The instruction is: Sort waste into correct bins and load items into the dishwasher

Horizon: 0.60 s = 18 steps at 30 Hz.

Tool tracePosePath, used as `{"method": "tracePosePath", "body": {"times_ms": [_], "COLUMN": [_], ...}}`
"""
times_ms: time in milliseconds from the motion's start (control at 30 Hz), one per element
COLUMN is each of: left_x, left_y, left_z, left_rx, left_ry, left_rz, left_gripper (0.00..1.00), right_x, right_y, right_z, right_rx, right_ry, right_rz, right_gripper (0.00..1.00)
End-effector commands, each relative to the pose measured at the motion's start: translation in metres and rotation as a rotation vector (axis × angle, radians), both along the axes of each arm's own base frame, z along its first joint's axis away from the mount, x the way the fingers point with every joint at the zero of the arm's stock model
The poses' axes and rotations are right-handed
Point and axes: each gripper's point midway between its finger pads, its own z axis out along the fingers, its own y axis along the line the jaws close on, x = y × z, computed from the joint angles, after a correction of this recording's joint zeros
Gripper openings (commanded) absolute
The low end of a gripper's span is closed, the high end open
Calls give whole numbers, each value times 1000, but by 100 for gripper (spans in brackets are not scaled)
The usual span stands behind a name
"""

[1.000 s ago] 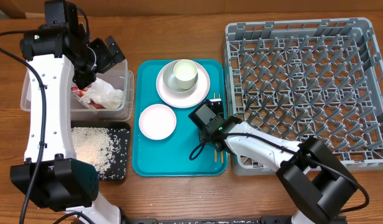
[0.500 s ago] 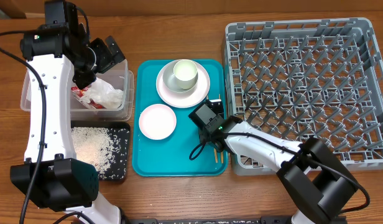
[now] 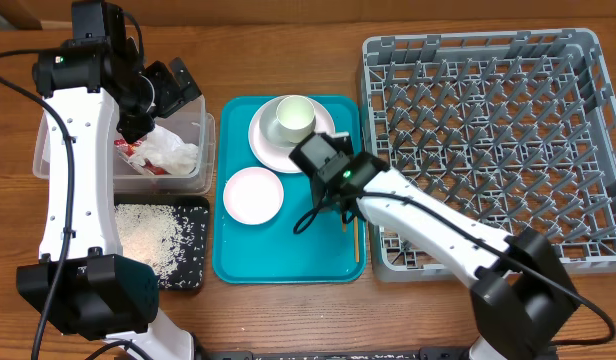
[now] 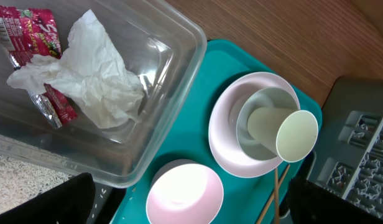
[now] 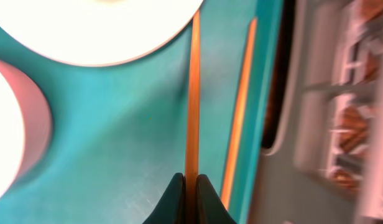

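My right gripper [image 5: 191, 182] is shut on one wooden chopstick [image 5: 192, 93], held just above the teal tray [image 3: 278, 250] beside the plate [image 3: 266, 148]. The other chopstick [image 5: 240, 106] lies along the tray's right edge. The pale cup [image 3: 291, 118] sits on the plate, and a small white bowl [image 3: 253, 195] is in front of it. My left gripper [image 3: 173, 85] hangs open and empty over the clear tub [image 4: 173, 93], which holds the red wrapper [image 4: 27, 31] and the white tissue [image 4: 92, 74]. Rice grains [image 3: 148, 238] lie in the black tray [image 3: 193, 275]. The grey dish rack [image 3: 488, 140] holds nothing.
The rack's left wall [image 3: 373, 150] stands right next to the teal tray and the right arm. The left arm's white link [image 3: 78, 170] crosses above the tub and the black tray. Bare wooden table [image 3: 288, 50] lies behind the trays.
My right gripper has shut on a chopstick and moved back and left toward the plate, taking that chopstick with it. The left arm has not moved.
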Motion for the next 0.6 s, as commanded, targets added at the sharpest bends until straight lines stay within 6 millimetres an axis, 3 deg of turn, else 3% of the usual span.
{"method": "tracePosePath", "body": {"times_ms": [0,267,567], "left_x": [2,2,2], "left_y": [0,0,0], "left_z": [4,4,4], "left_rx": [8,8,8], "left_ry": [-13,-13,-13], "left_rz": [-8,-8,-8], "left_gripper": [100,100,100], "right_x": [21,30,48], "right_y": [-8,-59,-104], "right_z": [51,83,85], "right_rx": [60,46,26], "right_ry": [-91,-91,-88], "right_rz": [-53,-153,-234], "right_gripper": [4,4,4]}}
